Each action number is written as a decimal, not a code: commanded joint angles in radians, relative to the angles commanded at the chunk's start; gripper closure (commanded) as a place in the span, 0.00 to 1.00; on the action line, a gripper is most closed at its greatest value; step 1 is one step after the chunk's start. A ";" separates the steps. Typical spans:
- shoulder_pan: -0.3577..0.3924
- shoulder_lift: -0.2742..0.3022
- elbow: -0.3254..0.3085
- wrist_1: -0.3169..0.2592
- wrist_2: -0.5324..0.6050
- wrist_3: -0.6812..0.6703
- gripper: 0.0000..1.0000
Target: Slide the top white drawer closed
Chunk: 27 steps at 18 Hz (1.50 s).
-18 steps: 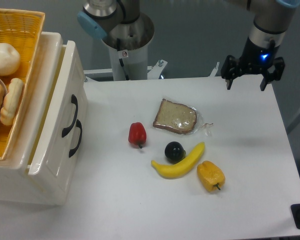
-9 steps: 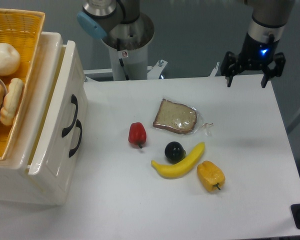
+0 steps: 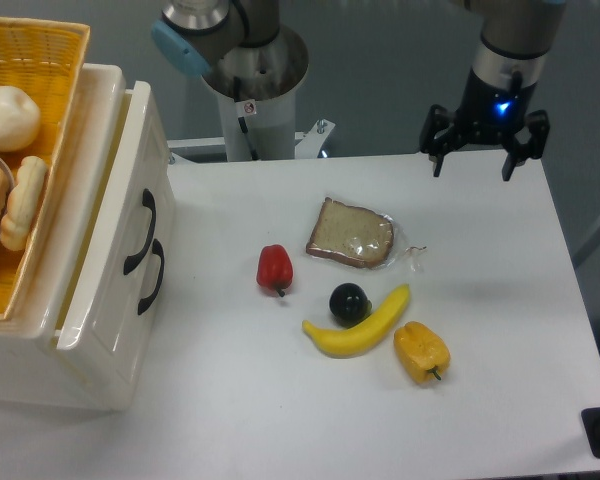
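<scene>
Tool (image 3: 472, 162) shifted left; top white drawer (image 3: 115, 230) far left.

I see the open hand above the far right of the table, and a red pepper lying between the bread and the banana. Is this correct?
Not quite. The camera view shows a black ball, not the red pepper, between the bread and the banana; the pepper lies left of them, apart. The hand is indeed open above the far right of the table.
</scene>
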 joint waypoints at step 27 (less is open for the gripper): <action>-0.084 0.015 -0.005 0.008 -0.009 -0.181 0.00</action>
